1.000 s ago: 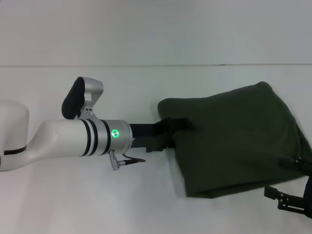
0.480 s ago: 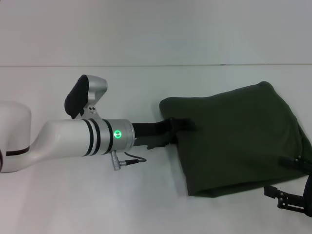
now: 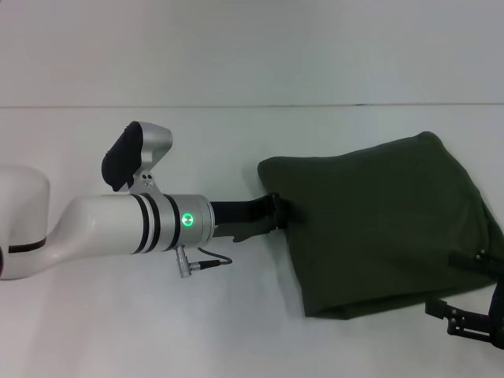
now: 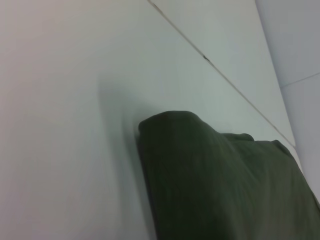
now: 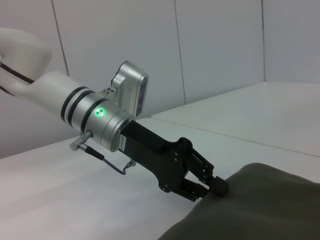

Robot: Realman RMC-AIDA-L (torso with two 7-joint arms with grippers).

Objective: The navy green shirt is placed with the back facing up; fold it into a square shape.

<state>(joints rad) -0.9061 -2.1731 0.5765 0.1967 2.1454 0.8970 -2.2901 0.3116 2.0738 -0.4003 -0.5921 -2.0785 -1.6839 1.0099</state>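
The navy green shirt [image 3: 378,220] lies folded into a rough four-sided bundle on the right of the white table, plain side up. My left gripper [image 3: 280,211] sits at the bundle's left edge. The right wrist view shows that left gripper [image 5: 209,189] half open, with one fingertip [image 5: 220,186] touching the cloth [image 5: 255,200] and nothing held. In the left wrist view, the shirt's back left corner [image 4: 170,130] shows. My right gripper [image 3: 466,293] is at the bundle's lower right corner, partly out of view, with its fingers spread apart.
The white table [image 3: 236,315] runs across the whole view, and a seam line [image 3: 236,105] crosses it at the back. My left forearm [image 3: 126,224] lies low over the table's left half, with a small cable [image 3: 206,262] hanging under it.
The left gripper has partly closed at the shirt's left edge. The shirt and the right arm have stayed in place.
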